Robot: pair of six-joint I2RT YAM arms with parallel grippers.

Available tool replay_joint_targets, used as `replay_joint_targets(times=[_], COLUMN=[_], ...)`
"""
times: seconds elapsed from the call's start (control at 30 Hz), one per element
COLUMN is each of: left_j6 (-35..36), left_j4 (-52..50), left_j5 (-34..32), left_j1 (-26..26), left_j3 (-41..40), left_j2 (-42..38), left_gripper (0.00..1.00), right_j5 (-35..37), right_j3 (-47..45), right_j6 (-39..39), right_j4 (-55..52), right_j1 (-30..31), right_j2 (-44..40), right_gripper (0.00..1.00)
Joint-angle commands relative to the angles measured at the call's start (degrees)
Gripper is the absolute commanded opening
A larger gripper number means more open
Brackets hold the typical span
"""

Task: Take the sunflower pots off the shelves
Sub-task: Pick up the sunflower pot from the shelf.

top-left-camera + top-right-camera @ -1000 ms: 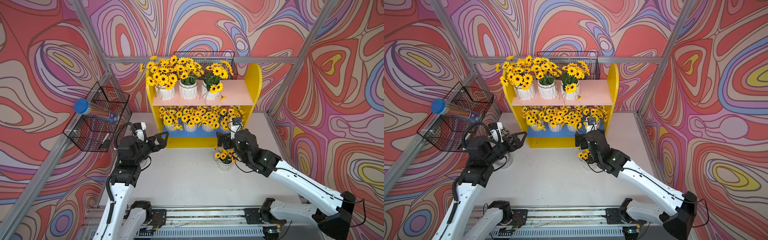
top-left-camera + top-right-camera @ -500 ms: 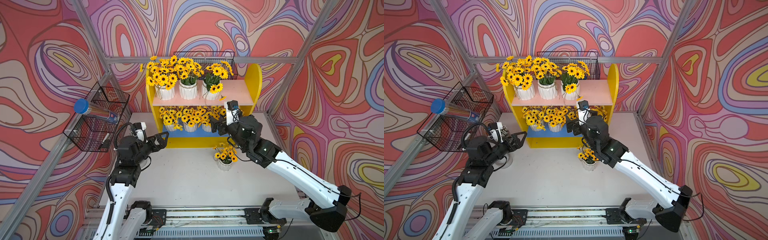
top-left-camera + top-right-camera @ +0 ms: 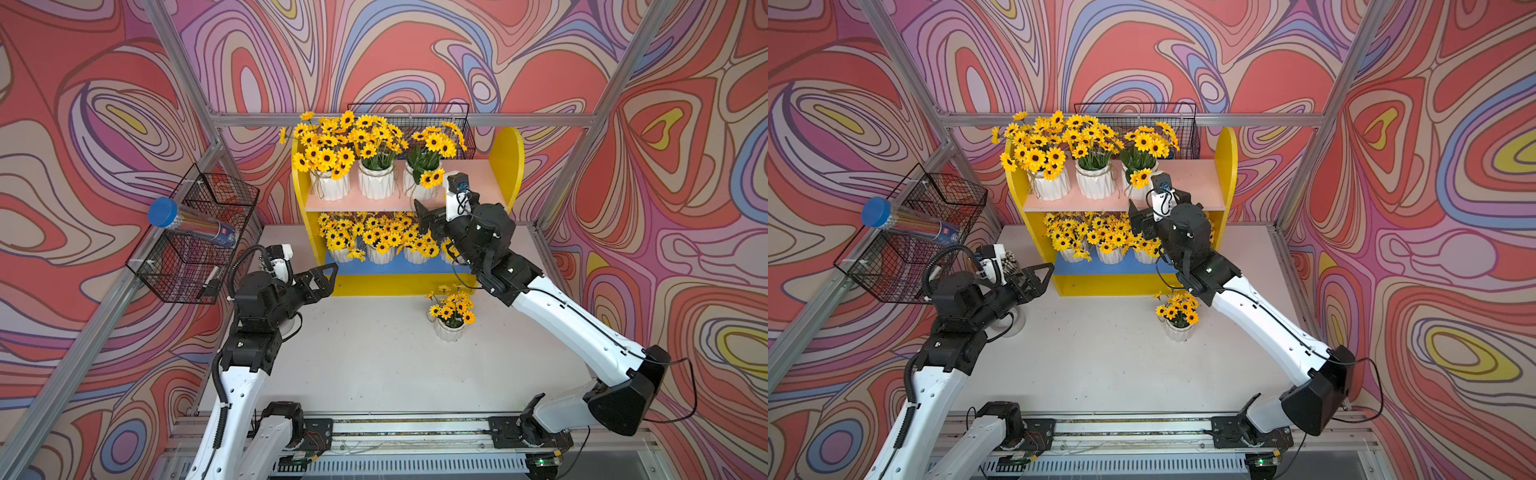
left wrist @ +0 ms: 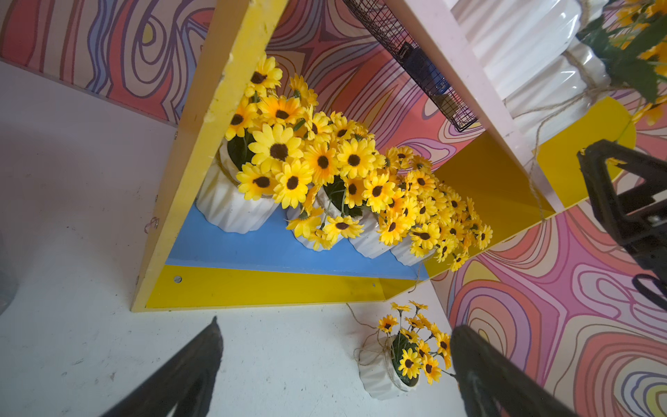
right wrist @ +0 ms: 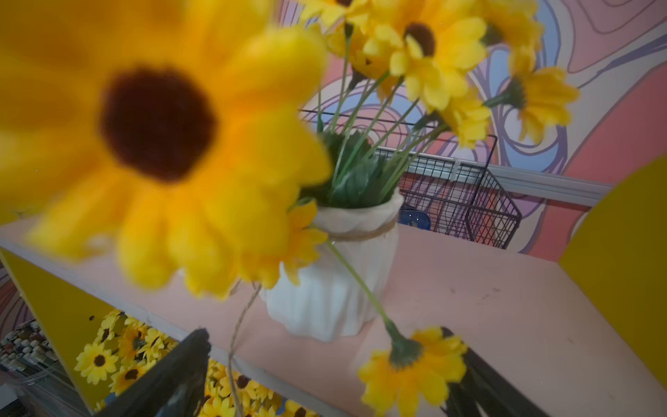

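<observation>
The shelves (image 3: pixel 505 166) stand at the back of the table, yellow with a pink upper board (image 3: pixel 478 183) and a blue lower board (image 4: pixel 260 249). Three sunflower pots (image 3: pixel 376 183) sit on the pink board, and several more crowd the blue one (image 3: pixel 380 253). One pot (image 3: pixel 449 330) stands on the table in front of the shelves' right end. My right gripper (image 3: pixel 426 216) is open at the pink board's front edge, facing the rightmost upper pot (image 5: pixel 332 289), which lies just ahead of its fingers. A drooping flower hangs between them. My left gripper (image 3: pixel 326 278) is open and empty, near the shelves' lower left corner.
A black wire basket (image 3: pixel 195 237) on the left wall holds a clear tube with a blue cap (image 3: pixel 187 222). Another wire basket (image 3: pixel 415 124) hangs behind the shelves. A clear cup (image 3: pixel 1017 322) stands by the left arm. Patterned walls close in on three sides.
My right arm has risen from beside the pot on the table to the pink upper board, still open. The left arm has not moved.
</observation>
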Motion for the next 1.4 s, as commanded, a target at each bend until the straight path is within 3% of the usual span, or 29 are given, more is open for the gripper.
replay_joint_targets(times=[0.0,0.23,0.83,1.37], left_j6=[0.37,0.77,1.01,1.09], left_j4=[1.79,1.55,1.57,1.54], left_j5=[0.87,0.59,0.97,0.88], left_j1=[0.37,0.37,0.37,0.46], left_j3=[0.34,0.31,0.38,0.43], left_j2=[0.12,-0.01,0.23,0.21], left_gripper=[1.00,1.00,1.00,1.00], right_j5=[-5.31,-9.83,-12.60,-14.97], right_j3=[3.20,3.85,8.51,14.60], right_j6=[0.14,0.97,-0.61,0.88], right_j4=[2.65,6.12,10.68,6.75], right_j1=[-0.96,-2.97,-5.02,-7.32], right_j2=[2.03,5.05,10.61,14.37], right_gripper=[0.98,0.98,0.98,0.98])
